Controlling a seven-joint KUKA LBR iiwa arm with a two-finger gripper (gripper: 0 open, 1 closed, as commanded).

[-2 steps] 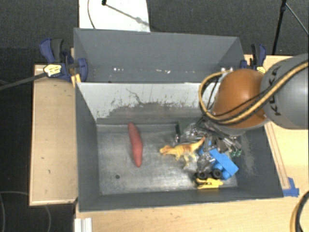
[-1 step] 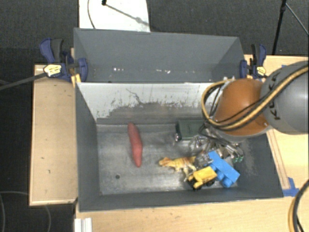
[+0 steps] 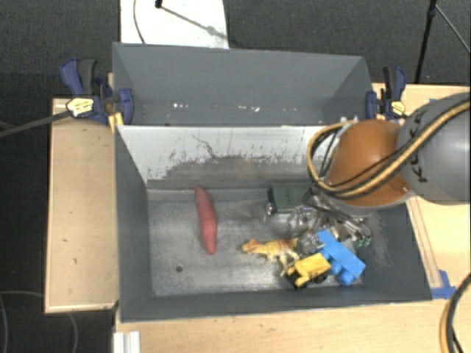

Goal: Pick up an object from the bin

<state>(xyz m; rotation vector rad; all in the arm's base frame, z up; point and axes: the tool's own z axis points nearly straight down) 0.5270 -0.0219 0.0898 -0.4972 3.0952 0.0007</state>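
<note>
My gripper (image 3: 307, 218) hangs low in the right half of the bin, its metal body showing under the orange cover. Right below it lies a yellow toy dinosaur (image 3: 269, 248). A yellow toy vehicle with black wheels (image 3: 307, 268) and a blue block (image 3: 343, 259) sit just in front of it on the right. A dark grey-green boxy thing (image 3: 287, 195) lies behind it near the back wall. I see nothing held in the gripper.
A red, sausage-shaped thing (image 3: 206, 220) lies alone on the bin floor left of the middle. The arm with its orange cover and cables reaches in from the right and hides the bin's right back corner.
</note>
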